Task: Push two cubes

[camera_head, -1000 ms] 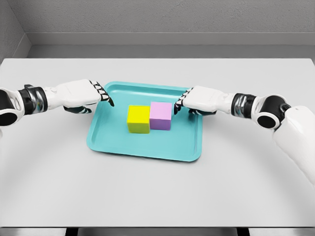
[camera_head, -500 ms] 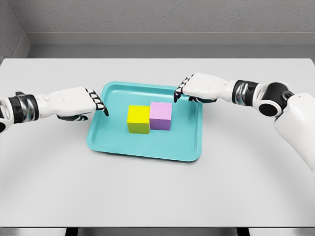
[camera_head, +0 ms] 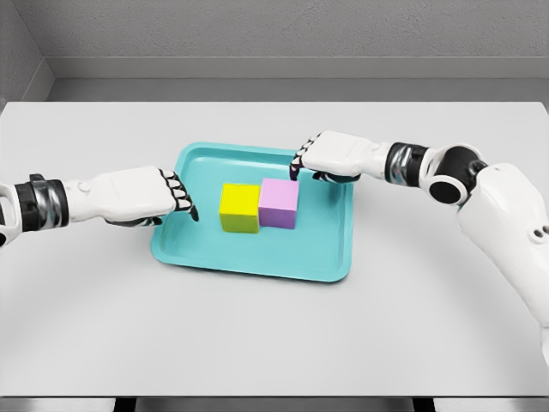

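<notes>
Pale grey tabletop (camera_head: 274,335) under a grey back wall (camera_head: 274,30), seen from the head camera. Near the middle, a teal tray (camera_head: 257,257) with a raised rim, holding two cubes side by side and touching: yellow cube (camera_head: 239,208) on the left, pink cube (camera_head: 280,202) on the right, both upright and flat on the tray floor, nearer the far rim than the near one. From the left edge, a white arm ending in the left hand (camera_head: 141,196), lying low over the tabletop at the tray's left rim, fingers (camera_head: 182,199) curled downward with dark tips just over that rim, holding nothing, a clear gap away from the yellow cube. From the right, the other white arm with dark joints, reaching across the tray's far right corner to the right hand (camera_head: 330,156), fingers (camera_head: 298,163) bent down and holding nothing, tips just behind the pink cube's far top edge; contact there impossible to tell. Both cubes free of any grasp.
</notes>
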Controlling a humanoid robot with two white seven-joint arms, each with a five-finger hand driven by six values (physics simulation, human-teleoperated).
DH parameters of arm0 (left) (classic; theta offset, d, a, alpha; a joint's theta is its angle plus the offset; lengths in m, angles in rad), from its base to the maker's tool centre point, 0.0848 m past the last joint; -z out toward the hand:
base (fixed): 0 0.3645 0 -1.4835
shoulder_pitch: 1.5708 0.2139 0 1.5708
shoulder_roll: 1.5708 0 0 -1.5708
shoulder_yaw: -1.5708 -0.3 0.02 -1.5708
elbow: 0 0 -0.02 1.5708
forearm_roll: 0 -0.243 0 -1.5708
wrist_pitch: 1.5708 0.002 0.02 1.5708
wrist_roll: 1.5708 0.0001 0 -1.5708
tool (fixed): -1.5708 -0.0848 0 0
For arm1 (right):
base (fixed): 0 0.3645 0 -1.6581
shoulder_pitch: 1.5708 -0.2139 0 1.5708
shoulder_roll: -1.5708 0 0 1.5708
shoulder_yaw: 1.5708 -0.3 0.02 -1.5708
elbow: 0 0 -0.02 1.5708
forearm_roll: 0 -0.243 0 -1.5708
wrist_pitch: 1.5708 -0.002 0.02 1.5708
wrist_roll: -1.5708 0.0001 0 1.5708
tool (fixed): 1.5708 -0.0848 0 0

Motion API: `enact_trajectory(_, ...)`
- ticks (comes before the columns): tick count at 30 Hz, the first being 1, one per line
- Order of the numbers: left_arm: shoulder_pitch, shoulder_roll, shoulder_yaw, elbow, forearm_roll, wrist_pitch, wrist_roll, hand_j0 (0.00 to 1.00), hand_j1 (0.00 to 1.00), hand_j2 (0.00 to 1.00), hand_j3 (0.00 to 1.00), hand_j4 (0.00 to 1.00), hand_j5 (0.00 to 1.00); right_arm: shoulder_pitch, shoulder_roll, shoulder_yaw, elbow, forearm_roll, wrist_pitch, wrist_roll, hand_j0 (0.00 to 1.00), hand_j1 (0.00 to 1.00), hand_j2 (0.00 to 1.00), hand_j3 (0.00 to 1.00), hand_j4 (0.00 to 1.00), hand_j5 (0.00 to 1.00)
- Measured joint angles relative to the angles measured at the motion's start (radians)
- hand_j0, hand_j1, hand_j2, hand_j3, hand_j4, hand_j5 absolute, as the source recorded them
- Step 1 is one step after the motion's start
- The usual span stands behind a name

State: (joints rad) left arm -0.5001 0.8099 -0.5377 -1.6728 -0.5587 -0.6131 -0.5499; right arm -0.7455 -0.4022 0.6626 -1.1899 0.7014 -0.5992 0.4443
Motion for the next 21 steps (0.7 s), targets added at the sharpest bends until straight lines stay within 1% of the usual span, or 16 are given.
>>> enact_trajectory(4, 0.0, 0.016, 0.014, -0.001, 0.008, 0.0, 0.0, 0.7, 0.7, 0.7, 0.7, 0.7, 0.7, -0.002, 0.002, 0.008, 0.001, -0.011, 0.008, -0.003, 0.59, 0.59, 0.59, 0.59, 0.59, 0.59)
enact_trajectory(6, 0.0, 0.025, 0.021, 0.001, 0.01, 0.0, 0.0, 0.7, 0.7, 0.7, 0.7, 0.7, 0.7, -0.015, 0.003, 0.015, 0.013, 0.007, -0.003, 0.001, 0.59, 0.59, 0.59, 0.59, 0.59, 0.59)
enact_trajectory(13, 0.0, 0.039, 0.033, 0.006, 0.016, 0.0, -0.001, 0.7, 0.7, 0.7, 0.7, 0.7, 0.7, -0.026, 0.005, 0.022, 0.053, 0.033, -0.013, 0.005, 0.59, 0.59, 0.59, 0.59, 0.59, 0.59)
enact_trajectory(21, 0.0, 0.046, 0.041, 0.008, 0.019, 0.0, -0.001, 0.7, 0.7, 0.7, 0.7, 0.7, 0.7, -0.029, 0.027, 0.024, 0.059, 0.038, -0.014, 0.005, 0.59, 0.59, 0.59, 0.59, 0.59, 0.59)
